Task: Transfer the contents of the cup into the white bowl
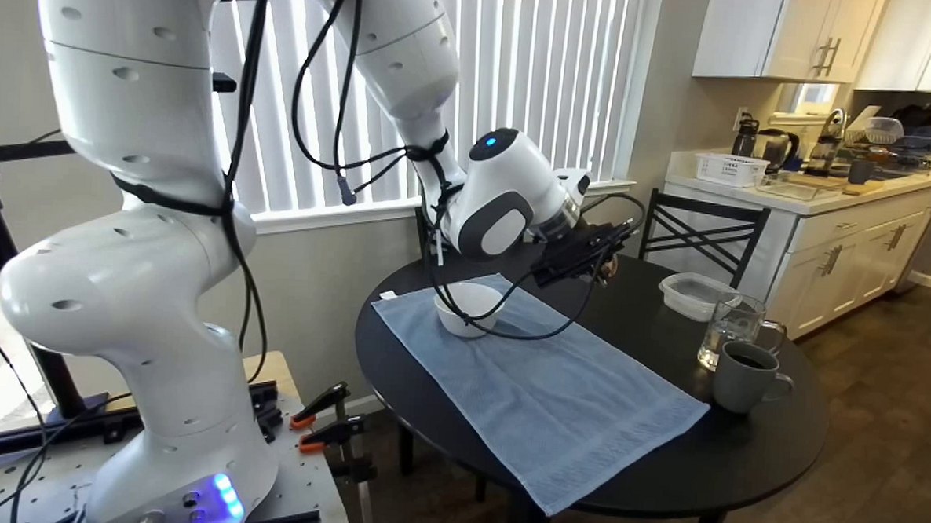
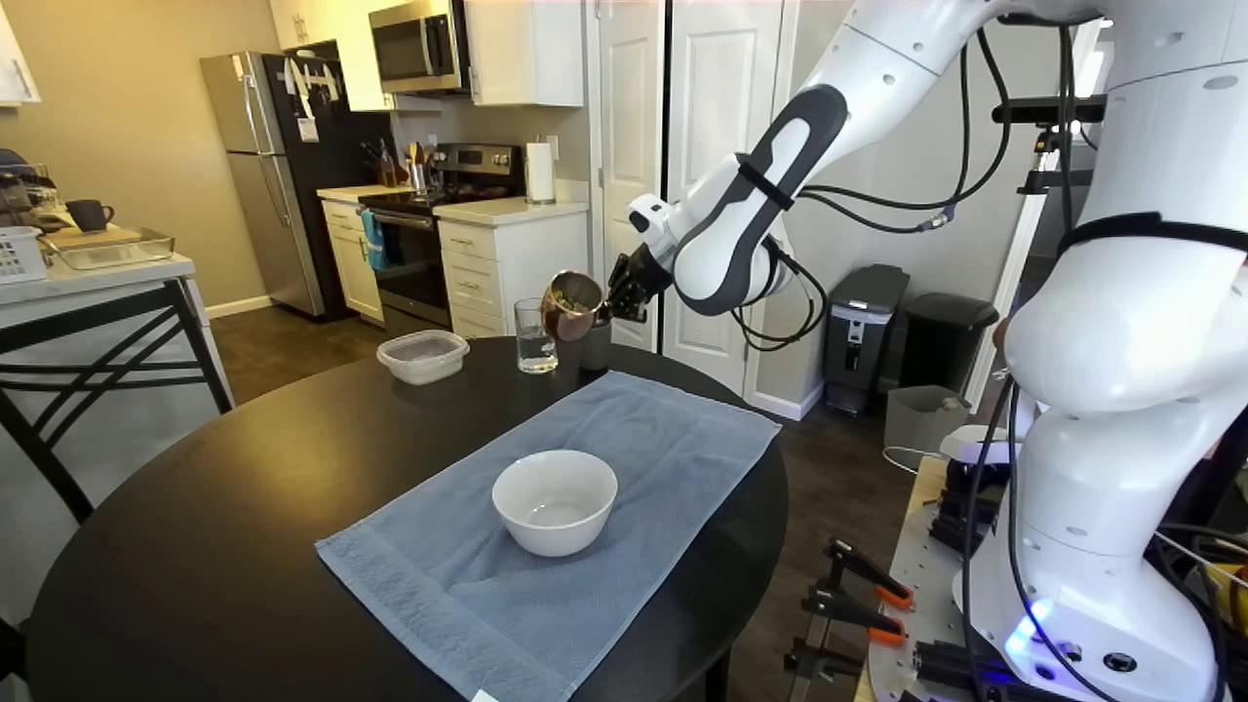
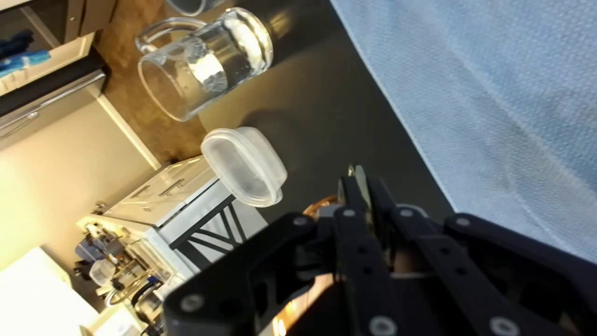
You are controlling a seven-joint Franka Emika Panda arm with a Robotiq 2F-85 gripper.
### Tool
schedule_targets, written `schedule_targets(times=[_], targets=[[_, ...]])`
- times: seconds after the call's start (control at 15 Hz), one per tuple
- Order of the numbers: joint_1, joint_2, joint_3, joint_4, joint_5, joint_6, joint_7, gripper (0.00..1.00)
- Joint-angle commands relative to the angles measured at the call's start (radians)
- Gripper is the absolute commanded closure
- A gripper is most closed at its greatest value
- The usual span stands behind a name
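Observation:
The shiny copper cup (image 2: 572, 310) is held in the air over the table, tilted with its mouth toward the camera in an exterior view. Greenish contents show inside it. My gripper (image 2: 614, 304) is shut on the cup at its side. In an exterior view the gripper (image 1: 598, 255) hides most of the cup (image 1: 609, 269). In the wrist view a thin brass-toned strip lies between the fingers (image 3: 363, 189), and parts of the cup (image 3: 298, 298) show behind them. The white bowl (image 2: 554, 534) stands upright on the towel, apart from the cup; it also shows in an exterior view (image 1: 459, 324).
A blue towel (image 2: 439, 575) lies on the round black table (image 2: 244, 507). A glass mug (image 1: 726, 332), a grey mug (image 1: 743, 384) and a clear plastic container (image 1: 692, 296) stand near the table's edge. A black chair (image 1: 702, 232) is beside the table. Cables hang from the arm.

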Motion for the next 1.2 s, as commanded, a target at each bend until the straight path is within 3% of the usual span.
schedule_targets(times=[0.0, 0.73, 0.8, 1.13], targets=[[0.000, -0.012, 0.000, 0.005, 0.002, -0.009, 0.000, 0.92], [0.000, 0.009, 0.000, 0.003, 0.001, -0.012, 0.000, 0.92], [0.013, 0.002, -0.019, 0.007, 0.018, -0.014, -0.019, 0.98], [0.192, -0.069, -0.180, 0.098, 0.165, -0.010, -0.222, 0.98]])
